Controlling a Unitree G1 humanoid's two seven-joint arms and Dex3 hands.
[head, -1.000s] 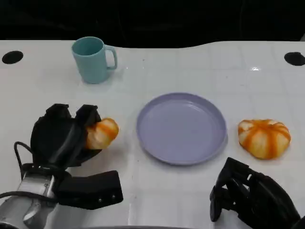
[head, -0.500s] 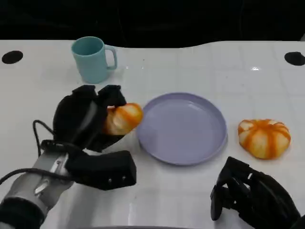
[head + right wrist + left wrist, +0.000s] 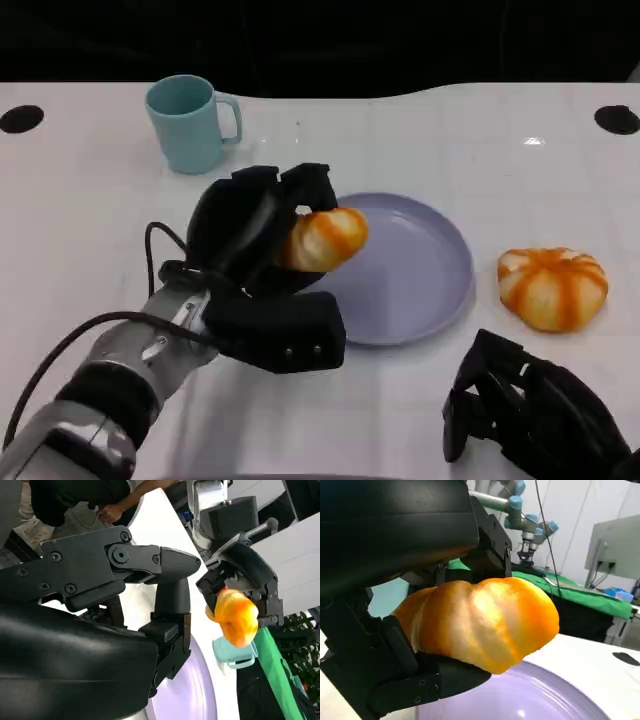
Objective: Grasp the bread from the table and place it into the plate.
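Observation:
My left hand (image 3: 252, 238) grips an orange-glazed bread roll (image 3: 322, 239) and holds it in the air over the left rim of the purple plate (image 3: 410, 268). The left wrist view shows the roll (image 3: 480, 621) clamped between black fingers (image 3: 415, 680) above the plate (image 3: 530, 700). A second orange bread (image 3: 553, 286) lies on the table right of the plate. My right hand (image 3: 530, 420) hovers above the table at the front right, holding nothing, fingers curled; I cannot tell how far. In the right wrist view the left hand (image 3: 247, 580) carries the roll (image 3: 234, 615).
A teal mug (image 3: 190, 122) stands at the back left of the white table (image 3: 90, 230). Black round holes mark the far corners (image 3: 617, 119). A person (image 3: 95, 502) stands beside the table in the right wrist view.
My left hand has lifted the roll from the table's left side and carried it right, up to the plate's left rim. The right hand and the other bread have stayed put.

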